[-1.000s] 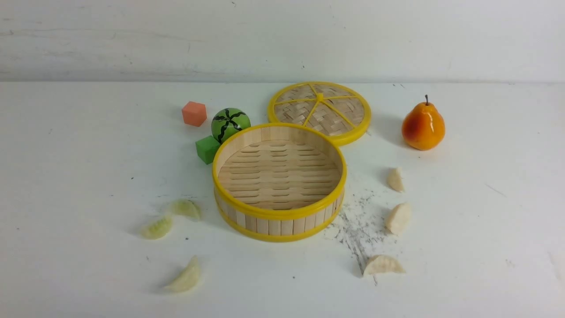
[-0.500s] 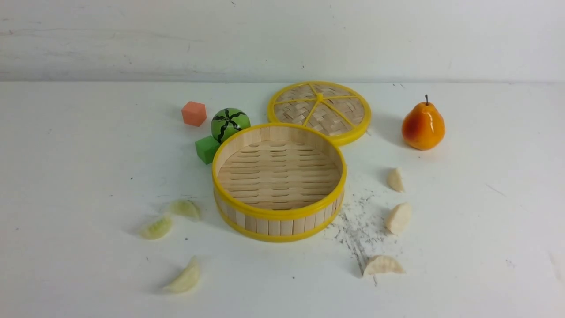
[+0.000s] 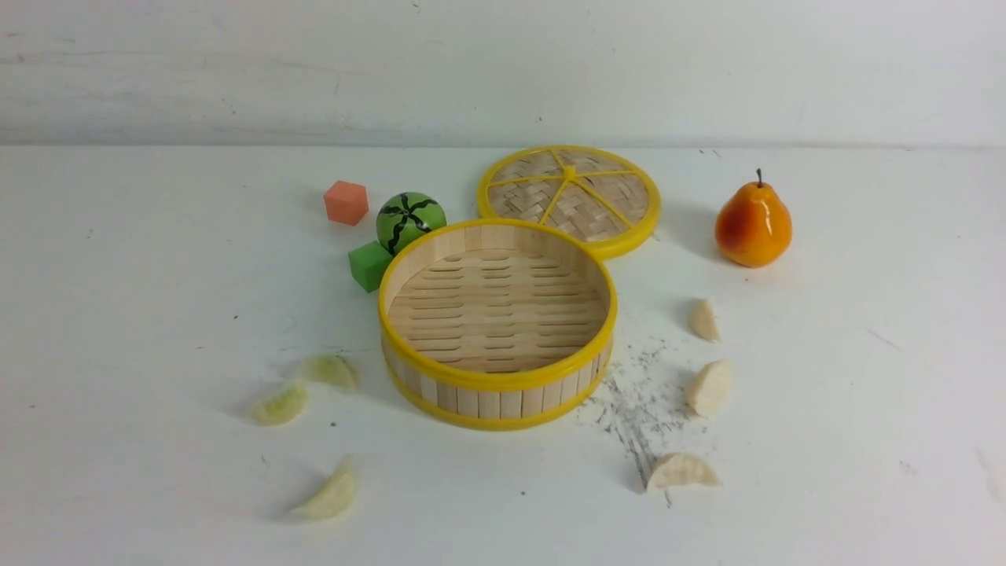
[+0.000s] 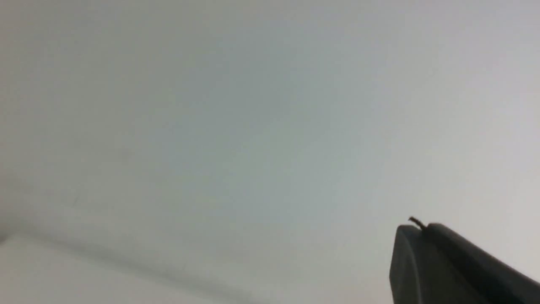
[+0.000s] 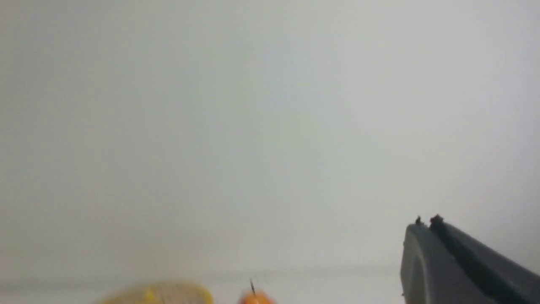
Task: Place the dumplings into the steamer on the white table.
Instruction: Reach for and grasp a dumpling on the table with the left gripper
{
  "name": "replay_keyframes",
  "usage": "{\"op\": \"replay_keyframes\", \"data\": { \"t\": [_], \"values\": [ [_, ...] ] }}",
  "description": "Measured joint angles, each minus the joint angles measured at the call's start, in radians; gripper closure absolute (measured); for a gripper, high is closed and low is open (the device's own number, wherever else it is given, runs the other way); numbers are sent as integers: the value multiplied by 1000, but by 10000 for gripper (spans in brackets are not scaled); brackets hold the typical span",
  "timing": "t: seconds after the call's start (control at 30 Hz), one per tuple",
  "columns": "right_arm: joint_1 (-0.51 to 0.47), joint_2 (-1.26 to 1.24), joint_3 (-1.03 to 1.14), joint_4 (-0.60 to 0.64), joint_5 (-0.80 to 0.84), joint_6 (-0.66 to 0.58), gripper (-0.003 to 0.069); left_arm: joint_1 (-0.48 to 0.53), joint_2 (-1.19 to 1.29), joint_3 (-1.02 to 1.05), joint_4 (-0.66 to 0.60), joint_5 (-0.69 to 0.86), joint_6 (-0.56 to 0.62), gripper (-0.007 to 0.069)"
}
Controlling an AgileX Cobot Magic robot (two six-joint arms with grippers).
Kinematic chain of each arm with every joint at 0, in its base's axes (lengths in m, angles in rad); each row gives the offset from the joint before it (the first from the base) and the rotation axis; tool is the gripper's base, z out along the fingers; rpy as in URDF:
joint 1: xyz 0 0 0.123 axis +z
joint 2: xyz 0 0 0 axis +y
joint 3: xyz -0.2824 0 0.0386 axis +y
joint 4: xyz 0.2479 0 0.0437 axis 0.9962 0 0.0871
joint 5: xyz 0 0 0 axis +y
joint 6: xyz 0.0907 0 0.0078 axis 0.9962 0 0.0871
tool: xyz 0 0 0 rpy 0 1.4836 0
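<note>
Bamboo steamer on white table; green dumplings are laid left of it, cream dumplings right. Left gripper and right gripper, clenched, are seen in wrist views only.

Left wrist view: blurred grey throughout. My left gripper is cut off at the corner, only its dark tip showing.

Right wrist view: equally soft. My right gripper is cropped the same way. The lid and pear are smeared and cut by the edge; of the pear only stem and crown show.

Front view: the steamer hides the lid's near rim, part of the green cube and an edge of the ball. Its near wall hides the nearest floor slats.
</note>
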Motion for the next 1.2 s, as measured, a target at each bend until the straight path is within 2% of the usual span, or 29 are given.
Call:
{"op": "replay_keyframes", "data": {
  "t": [0.1, 0.17, 0.27, 0.4, 0.53, 0.63, 0.8, 0.87, 1.0, 1.13, 1.2],
  "values": [
    [0, 126, 2, -11, 224, -5, 664, 0, 190, -38, -68, 262, 11, 636],
    [0, 193, 5, -12, 302, -15, 664, 0, 273, -44, -143, 352, 68, 636],
    [4, 277, 5, 20, 327, -50, 664, 0, 385, -45, -325, 447, 252, 636],
    [66, 385, 5, 132, 326, -152, 663, 0, 557, -85, -610, 594, 544, 636],
    [160, 522, 5, 228, 298, -271, 663, -5, 760, -179, -729, 702, 706, 636],
    [233, 607, 5, 284, 268, -311, 663, -5, 900, -261, -719, 737, 746, 636],
    [318, 662, 5, 303, 251, -356, 663, -5, 1080, -387, -608, 771, 756, 634],
    [331, 664, 5, 304, 246, -360, 663, -13, 1138, -419, -560, 771, 756, 607],
    [339, 665, 5, 307, 232, -363, 663, -69, 1220, -447, -460, 739, 757, 487],
    [339, 665, 5, 307, 218, -363, 662, -158, 1294, -448, -311, 601, 756, 327],
    [339, 665, 5, 307, 218, -363, 661, -181, 1321, -449, -249, 551, 750, 281]
  ]
}}
